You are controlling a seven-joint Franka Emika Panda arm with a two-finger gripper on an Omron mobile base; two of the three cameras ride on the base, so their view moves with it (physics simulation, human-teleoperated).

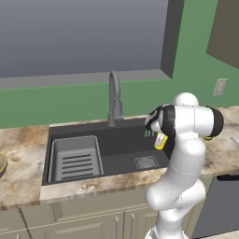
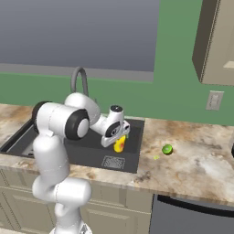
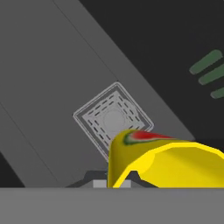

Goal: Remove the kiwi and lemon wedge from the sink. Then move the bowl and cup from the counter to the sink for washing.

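1. Beige marbled counter [image 1: 23,154] is wrapping around a dark grey sink [image 1: 121,140], with a green wall behind it.
2. Over the sink's right end, the gripper [image 1: 158,136] is holding a small yellow cup [image 1: 160,140], fingers clamped on its wall.
3. Judging by looks, the cup is light, stiff and smooth, so the rim pinch seems workable but may be slipping.
4. Right of the sink, the kiwi [image 2: 167,149] and lemon wedge [image 2: 156,157] are lying on the counter.
5. Left of the sink, the bowl [image 1: 2,164] is waiting on the counter.
6. Below the cup, open basin around the drain [image 3: 113,119] is leaving room; the faucet [image 1: 114,98] is standing behind.
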